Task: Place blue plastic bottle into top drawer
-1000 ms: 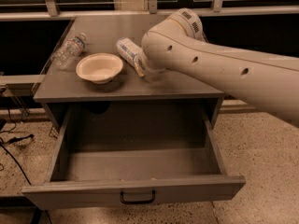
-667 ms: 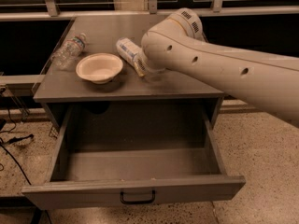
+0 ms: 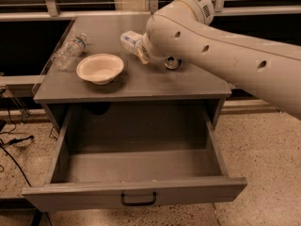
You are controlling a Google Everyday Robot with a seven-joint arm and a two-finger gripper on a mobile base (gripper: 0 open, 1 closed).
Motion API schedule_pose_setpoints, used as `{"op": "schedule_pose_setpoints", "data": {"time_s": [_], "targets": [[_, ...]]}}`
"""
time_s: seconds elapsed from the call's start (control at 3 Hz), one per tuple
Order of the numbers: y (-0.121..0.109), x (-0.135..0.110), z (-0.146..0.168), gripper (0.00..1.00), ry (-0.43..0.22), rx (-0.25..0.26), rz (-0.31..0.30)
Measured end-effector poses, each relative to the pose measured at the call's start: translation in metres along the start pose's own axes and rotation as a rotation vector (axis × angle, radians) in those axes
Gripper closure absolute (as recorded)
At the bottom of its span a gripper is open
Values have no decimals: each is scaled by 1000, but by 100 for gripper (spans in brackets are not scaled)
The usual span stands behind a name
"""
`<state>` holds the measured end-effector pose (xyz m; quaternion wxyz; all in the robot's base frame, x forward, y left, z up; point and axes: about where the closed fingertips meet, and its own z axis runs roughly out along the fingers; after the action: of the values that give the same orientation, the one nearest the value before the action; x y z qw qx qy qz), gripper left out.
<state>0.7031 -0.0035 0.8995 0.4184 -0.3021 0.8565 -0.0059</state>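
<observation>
**A:** How much of the task can be counted as done?

**B:** The top drawer (image 3: 136, 171) is already pulled fully out, and nothing is seen inside it. The blue plastic bottle (image 3: 130, 40) has not been put in. It is found over the back of the cabinet top (image 3: 141, 86), at the end of the arm (image 3: 211, 46), well behind the drawer's opening.

**A:** Is the bottle held?

**B:** Yes. The gripper (image 3: 142, 54) is located just under the bottle's near end, mostly hidden by the wrist, but it is closed on the bottle. A grasp is confirmed by how the bottle has risen with it.

**A:** What is left?

**B:** The bottle must be carried forward past the white bowl (image 3: 100, 68), lowered into the drawer and released. The clear water bottle (image 3: 70, 51) at the left edge is not needed.

**A:** What is changed from a second ago?

**B:** The arm is raised, and the bottle's visible end is seen higher in the view with it. The top of a soda can (image 3: 171, 63), covered by the arm before, is now exposed. The bowl, the water bottle and the drawer are unmoved. A lift is judged to have begun.
</observation>
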Motion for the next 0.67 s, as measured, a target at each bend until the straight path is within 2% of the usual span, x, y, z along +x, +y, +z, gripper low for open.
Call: {"op": "schedule_pose_setpoints", "data": {"time_s": [0.33, 0.67], "targets": [[-15, -5, -13, 100, -26, -2, -9], [-29, -2, -20, 100, -46, -27, -18]]}}
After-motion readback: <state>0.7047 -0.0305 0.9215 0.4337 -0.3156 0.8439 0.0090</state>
